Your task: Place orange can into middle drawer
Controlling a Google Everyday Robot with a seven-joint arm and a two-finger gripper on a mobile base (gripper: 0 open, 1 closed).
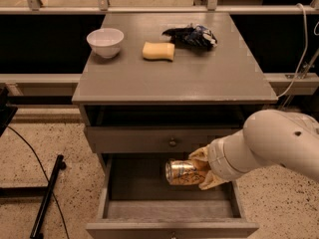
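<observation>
The orange can lies on its side, held in my gripper, whose pale fingers close around its right end. The can hangs inside the open middle drawer, over the back part of its grey floor, just under the closed drawer front with the brass knob. Whether the can touches the floor I cannot tell. My white arm reaches in from the right.
On the cabinet top stand a white bowl, a pale yellow sponge and a dark snack bag. A black stand leg and a cable lie on the speckled floor at left.
</observation>
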